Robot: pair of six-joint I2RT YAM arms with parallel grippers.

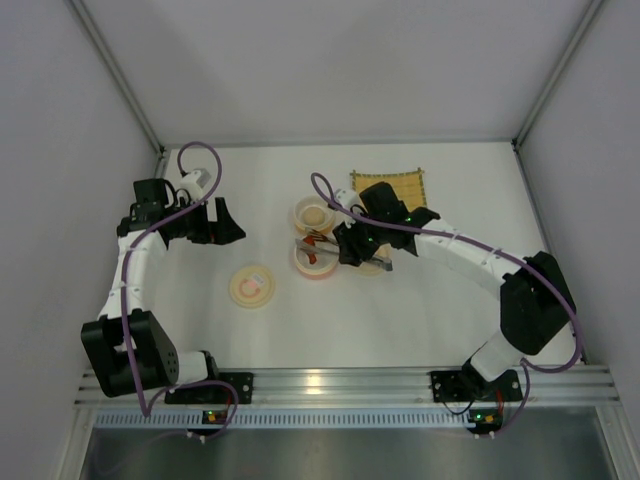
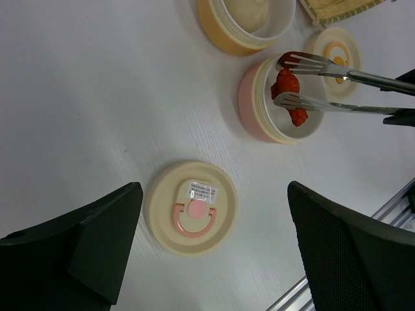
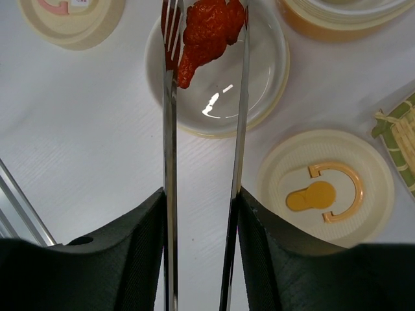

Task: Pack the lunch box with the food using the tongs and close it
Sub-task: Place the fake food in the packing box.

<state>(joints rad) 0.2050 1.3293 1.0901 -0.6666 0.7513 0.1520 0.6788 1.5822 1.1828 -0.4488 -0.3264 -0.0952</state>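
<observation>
A: Two arms. Right gripper [image 3: 200,201] is clamped on the tongs [image 3: 170,129], easing them open as the tips reach into the pink bowl [image 2: 249,97]. Left gripper [image 2: 214,191]?
B: Spread wide, empty, above the pink-marked lid [image 2: 162,207]; probably parked for closing.
A: Contents?
B: Pink bowl: a red chicken drumstick [image 3: 207,29] between the tips. Orange bowl [image 2: 220,29]: something off-white, likely the ball.

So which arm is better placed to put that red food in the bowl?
Right. The right gripper holds the tongs, red food between their tips over the pink bowl. The left gripper hangs open, empty, near a lid.
</observation>
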